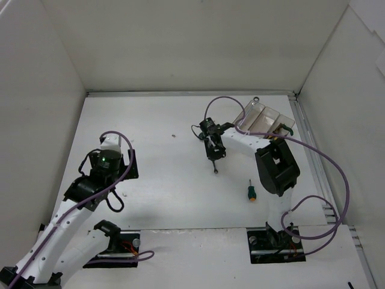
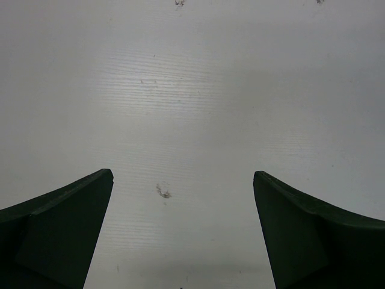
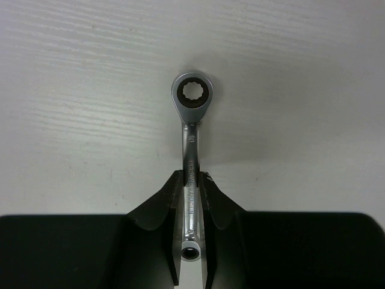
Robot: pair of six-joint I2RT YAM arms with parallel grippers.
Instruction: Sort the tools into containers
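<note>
1. Top view: the white, matt counter [image 1: 156, 198] carries a stubby screwdriver with a green handle [image 1: 252, 192], lower right of centre. The row of clear, smoky plastic bins [image 1: 264, 117] stands in the upper right. The right gripper [image 1: 213, 155] hangs near the centre, well apart from the bins.
2. Left wrist view: the left gripper [image 2: 183, 177] has its dark, wedge-shaped fingers [image 2: 66, 223] spread wide over faintly ribbed counter, holding nothing.
3. Right wrist view: the black fingers pinch a slim, polished silver wrench [image 3: 188, 138] on its thin shank, with the ring end toward the top of the frame. I think smooth steel in such a narrow grip may swing or slip on the way and fall beside the bins.
</note>
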